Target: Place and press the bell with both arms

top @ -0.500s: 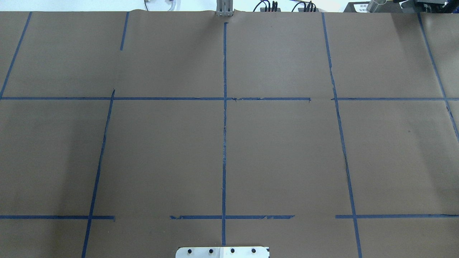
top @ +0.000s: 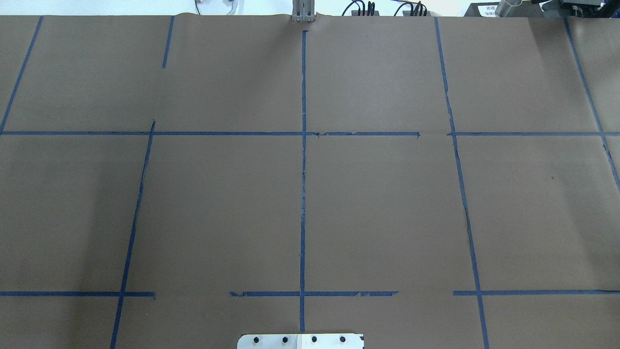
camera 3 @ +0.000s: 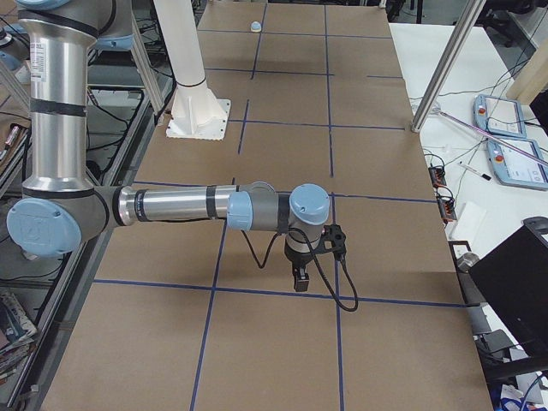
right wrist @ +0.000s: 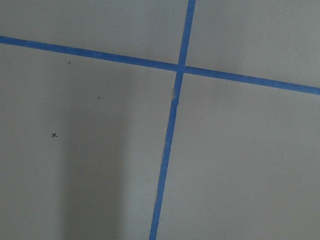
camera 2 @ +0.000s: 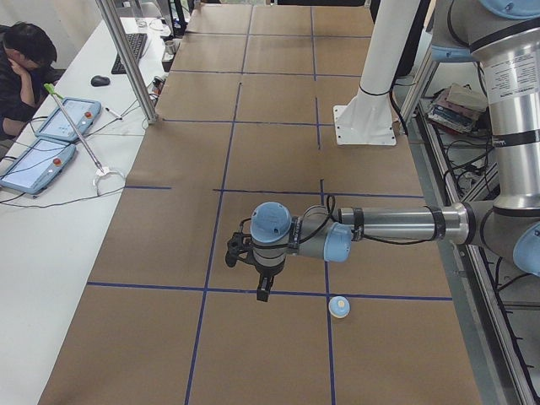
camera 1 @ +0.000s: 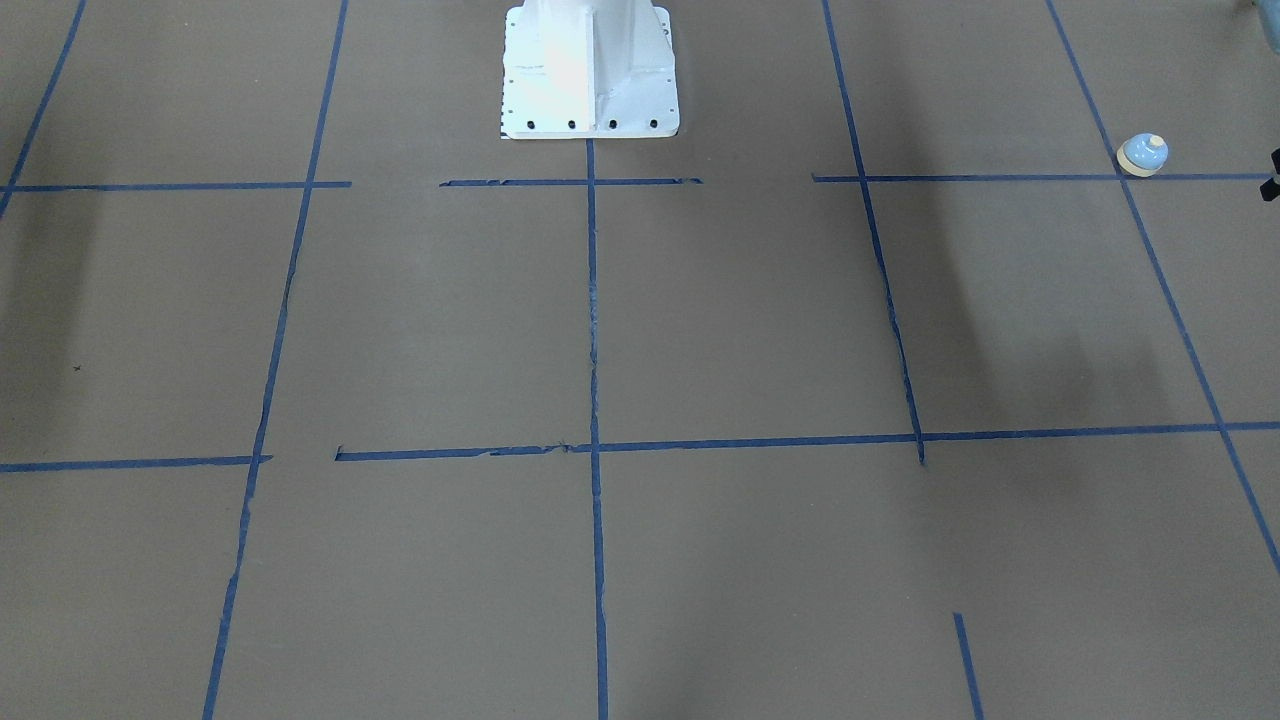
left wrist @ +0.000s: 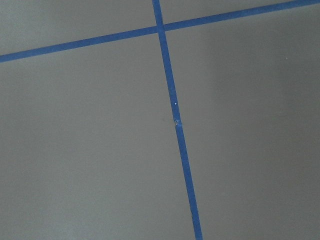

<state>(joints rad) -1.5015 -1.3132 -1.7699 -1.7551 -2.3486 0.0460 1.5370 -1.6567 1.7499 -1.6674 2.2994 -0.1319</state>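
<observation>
The bell (camera 1: 1143, 155) is a small light-blue dome with a cream rim and button. It stands upright on the brown paper at a blue tape crossing, and also shows in the exterior left view (camera 2: 339, 306) and far off in the exterior right view (camera 3: 255, 26). My left gripper (camera 2: 263, 291) hangs above the table a short way from the bell, not touching it. I cannot tell whether it is open or shut. My right gripper (camera 3: 300, 281) hangs above the table at the opposite end, far from the bell. I cannot tell its state either. Both wrist views show only paper and tape.
The white pedestal base (camera 1: 590, 70) stands at the robot's edge of the table. Blue tape lines (top: 303, 194) divide the brown paper into a grid. A seated operator (camera 2: 21, 63), tablets (camera 2: 67, 118) and a metal post (camera 2: 126, 59) are on the side bench.
</observation>
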